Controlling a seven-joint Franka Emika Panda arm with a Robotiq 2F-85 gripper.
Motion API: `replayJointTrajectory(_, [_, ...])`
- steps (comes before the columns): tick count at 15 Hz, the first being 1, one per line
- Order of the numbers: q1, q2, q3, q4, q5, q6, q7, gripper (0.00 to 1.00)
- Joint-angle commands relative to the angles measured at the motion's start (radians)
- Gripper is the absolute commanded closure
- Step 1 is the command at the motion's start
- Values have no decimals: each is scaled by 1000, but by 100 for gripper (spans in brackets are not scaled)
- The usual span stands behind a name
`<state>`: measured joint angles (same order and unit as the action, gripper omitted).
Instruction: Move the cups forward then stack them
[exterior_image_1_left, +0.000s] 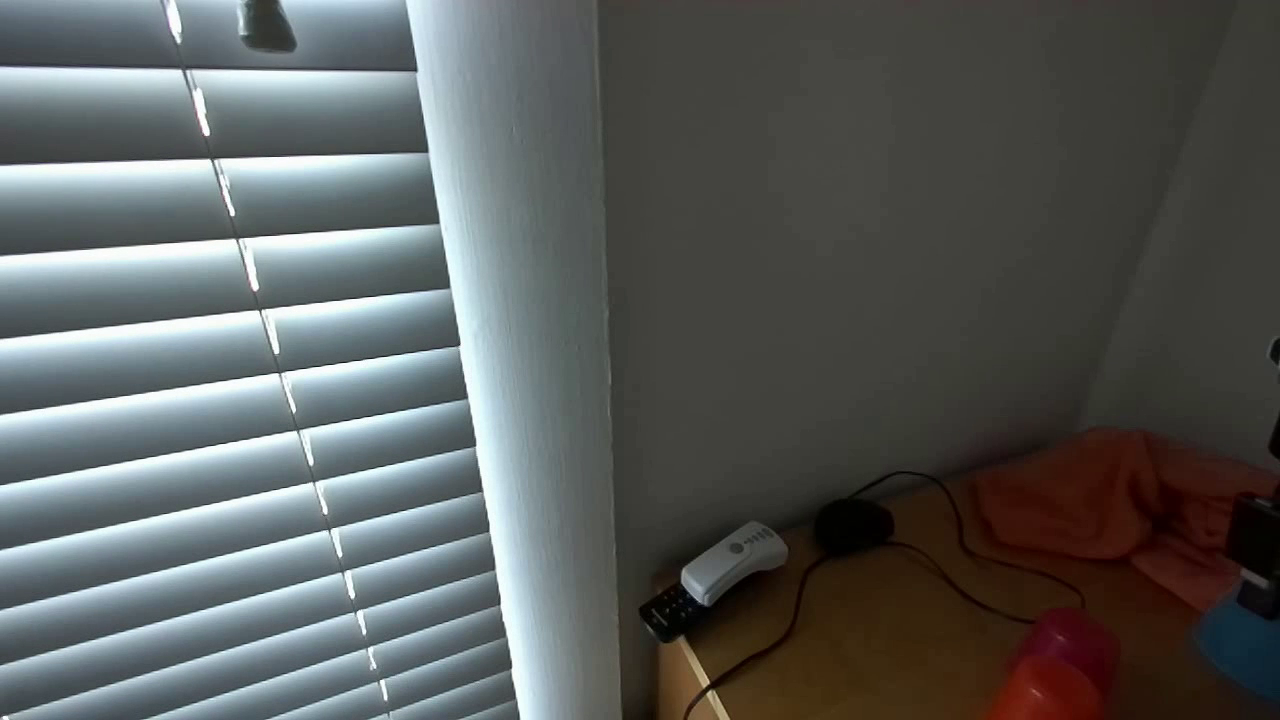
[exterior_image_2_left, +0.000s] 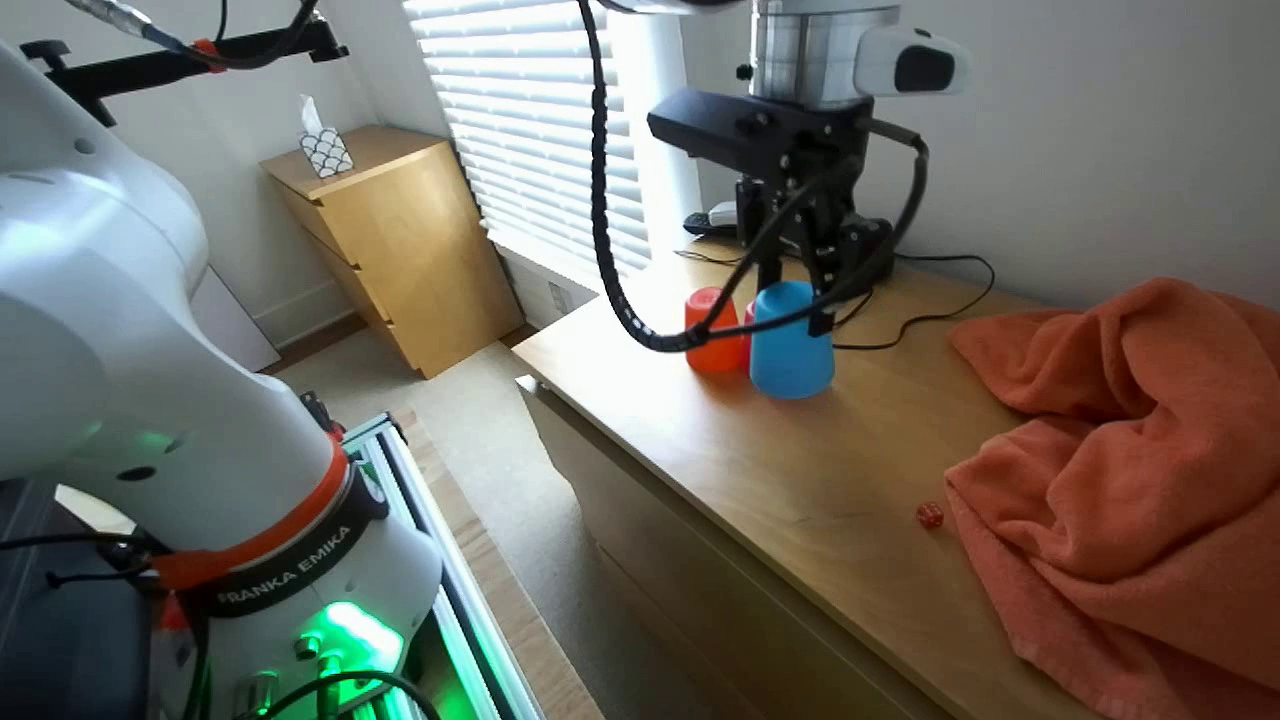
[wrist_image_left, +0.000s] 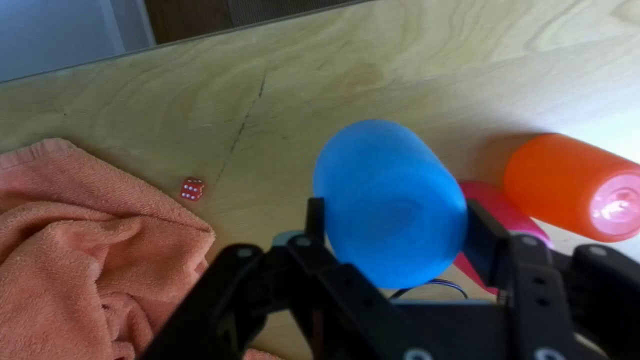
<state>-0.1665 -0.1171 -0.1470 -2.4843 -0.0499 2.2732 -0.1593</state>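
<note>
One crumpled coral towel (exterior_image_2_left: 1150, 480) lies on the bench (exterior_image_2_left: 820, 470), with one red die (exterior_image_2_left: 930, 515) just beside it. At a corner, in an exterior view, one white remote (exterior_image_1_left: 735, 562) overlaps one black remote (exterior_image_1_left: 672, 612), near one dark rounded object (exterior_image_1_left: 853, 526) and its cord (exterior_image_1_left: 1000, 563), which runs close to the pink cup (exterior_image_1_left: 1075, 645). There are three upside-down cups: this one, one orange cup (wrist_image_left: 555, 180), one blue cup (wrist_image_left: 387, 175). The tool (wrist_image_left: 394, 222) pinches the blue cup; whether that cup touches the bench I cannot tell. The pink and orange cups stand just beside it, the pink one partly behind the tool in the wrist view.
</note>
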Motion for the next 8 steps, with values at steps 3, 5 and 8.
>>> replayJointTrajectory(3, [21, -45, 10, 2, -1, -44, 45, 33])
replayJointTrajectory(5, [26, -47, 19, 0, -12, -39, 56, 58])
replayJointTrajectory(8, [62, -55, 40, 7, 14, -49, 4, 58])
